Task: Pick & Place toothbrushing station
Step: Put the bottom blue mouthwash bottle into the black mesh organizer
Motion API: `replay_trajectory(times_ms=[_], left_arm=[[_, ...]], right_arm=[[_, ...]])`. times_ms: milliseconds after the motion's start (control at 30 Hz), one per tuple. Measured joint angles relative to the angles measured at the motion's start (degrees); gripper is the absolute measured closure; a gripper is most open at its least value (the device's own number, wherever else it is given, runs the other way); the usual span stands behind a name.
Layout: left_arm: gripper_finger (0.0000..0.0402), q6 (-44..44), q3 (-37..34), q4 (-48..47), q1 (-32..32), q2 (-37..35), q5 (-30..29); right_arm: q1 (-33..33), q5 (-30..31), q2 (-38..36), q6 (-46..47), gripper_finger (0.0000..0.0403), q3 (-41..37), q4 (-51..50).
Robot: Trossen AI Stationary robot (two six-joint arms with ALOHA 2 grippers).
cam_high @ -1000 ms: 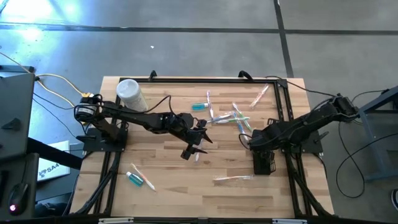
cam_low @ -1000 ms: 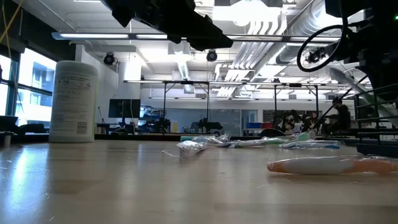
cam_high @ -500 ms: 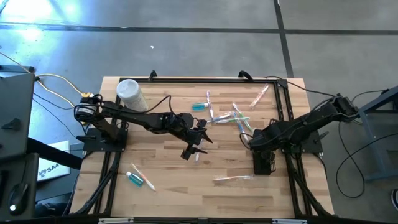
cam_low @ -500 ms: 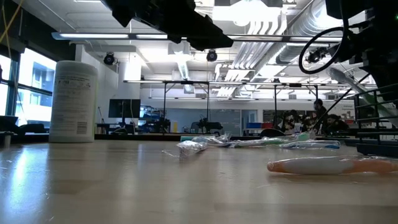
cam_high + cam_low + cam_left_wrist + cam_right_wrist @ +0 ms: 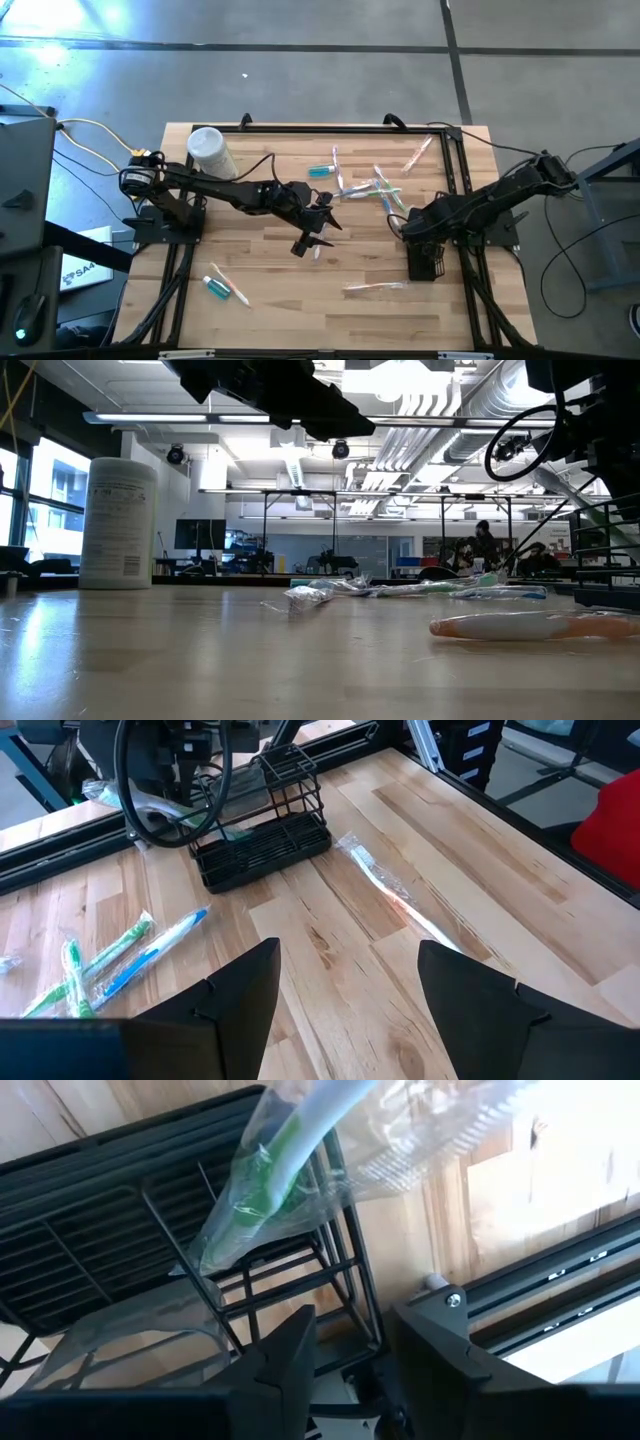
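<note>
On the pale wooden bench (image 5: 270,300) your right fingers (image 5: 345,1342) opened a little at a green wrapped toothbrush (image 5: 262,1192) over the black wire holder (image 5: 120,1260), left fingers (image 5: 350,985) released.

Table (image 5: 270,300): pale blond wood, plank-striped grain, black frame rails at edges. Both arms black.
Wire holder (image 5: 424,260): black mesh.
Wrapped toothbrush (image 5: 270,1180) over the holder: green and white under clear crinkled film.
Loose toothbrushes (image 5: 110,960) on the table: green, blue, white, in clear wrap. One nearer the front (image 5: 530,626): orange-pink under film.
Toothpaste tube (image 5: 320,171): teal. Second tube (image 5: 215,289): teal.
Canister (image 5: 210,150): white, with grey print on the label.
</note>
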Motion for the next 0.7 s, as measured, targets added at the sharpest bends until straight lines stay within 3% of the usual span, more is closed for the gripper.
replay_trajectory(times_ms=[700], left_arm=[[0.0164, 0.02, 0.00, -0.02, 0.01, 0.00, 0.00]], right_arm=[[0.00, 0.37, 0.00, 2.51, 0.0284, 2.04, -1.62]])
